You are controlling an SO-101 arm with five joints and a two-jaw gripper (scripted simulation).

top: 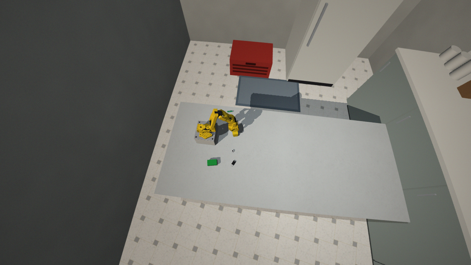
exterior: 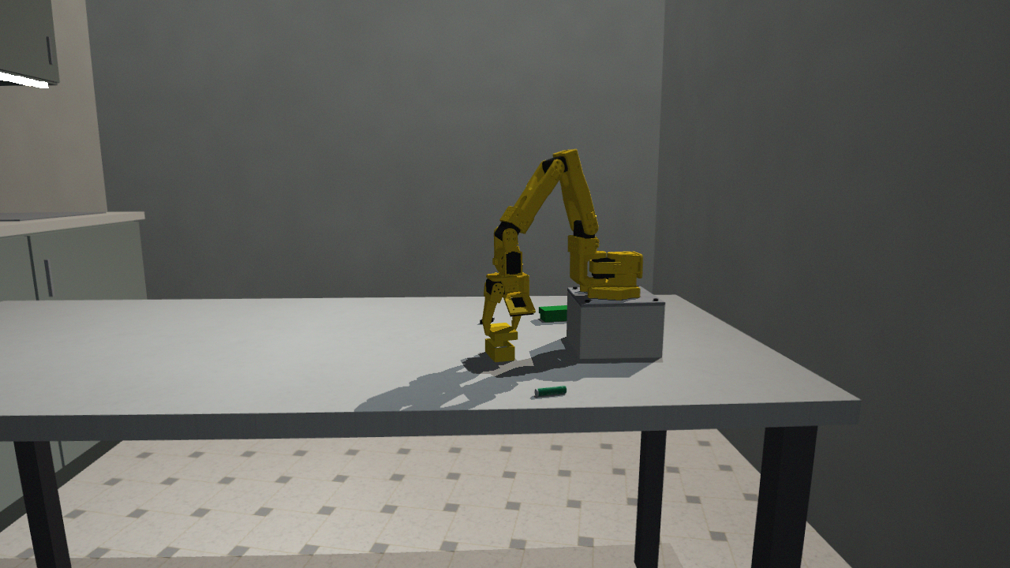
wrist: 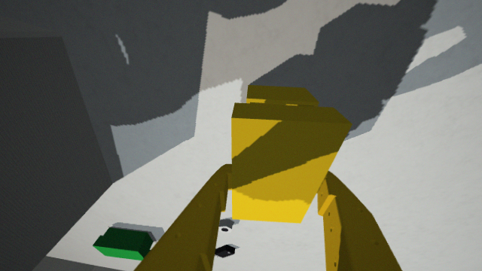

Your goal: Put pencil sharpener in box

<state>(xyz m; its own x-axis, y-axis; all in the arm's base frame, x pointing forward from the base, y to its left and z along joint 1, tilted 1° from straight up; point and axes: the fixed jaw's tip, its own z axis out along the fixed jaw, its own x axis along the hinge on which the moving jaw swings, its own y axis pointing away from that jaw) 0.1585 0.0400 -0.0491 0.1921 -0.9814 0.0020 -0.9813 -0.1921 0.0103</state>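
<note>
— What do the jaws do at this moment?

— They are clenched on the lid, one on each side of it. The arm bends down from its base, and the jaws point down to the tabletop.

— And where is the box?

— The box stands on the tabletop directly under the lid. It is just beside the base, near the corner of the tabletop, a little back from the long edge. In the wrist view the lid covers most of it, and only the far top part of the box shows behind.

— Does the lid already touch the box?

— I cannot tell. In the exterior view the lid is very close above it, and it looks not fully lined up with it.

— Where is the sharpener?

— I cannot tell this. The inside of the box is hidden by the lid. Toward the middle of the tabletop there is a small grey thing and a small black thing, but both are too small to name.

— Anything else there?

— A green block lies near the short edge, apart from the base. A green cylinder lies near the long edge, close to the base.
</note>
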